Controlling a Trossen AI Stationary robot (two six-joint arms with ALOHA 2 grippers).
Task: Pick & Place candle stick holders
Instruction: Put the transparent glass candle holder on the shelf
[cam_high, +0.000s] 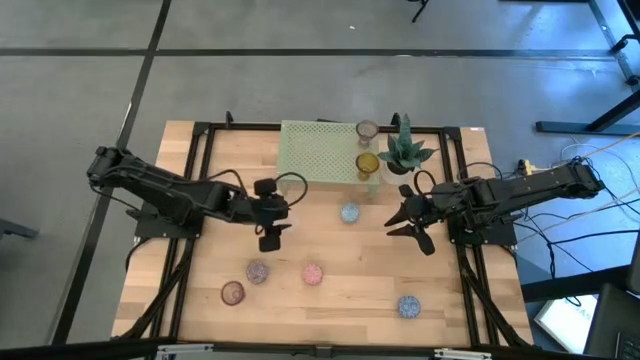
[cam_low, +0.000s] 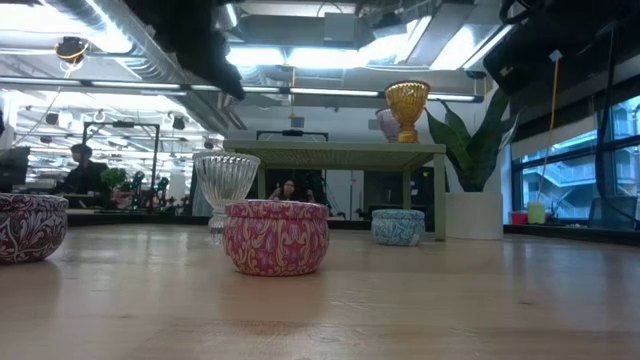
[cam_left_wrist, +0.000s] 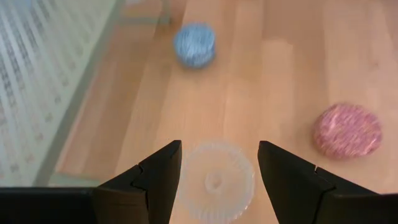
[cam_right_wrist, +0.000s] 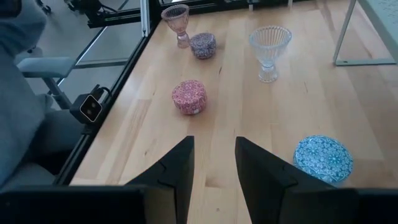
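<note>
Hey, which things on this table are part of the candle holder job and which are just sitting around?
Job:
clear glass holder
pink holder
blue holders
amber holder
mauve holders
left tool, above the clear one

Just there:
potted plant
green perforated stand

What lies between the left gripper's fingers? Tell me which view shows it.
A clear glass candle holder stands between the open fingers of the left gripper, seen from above in the left wrist view. No finger touches it.
</note>
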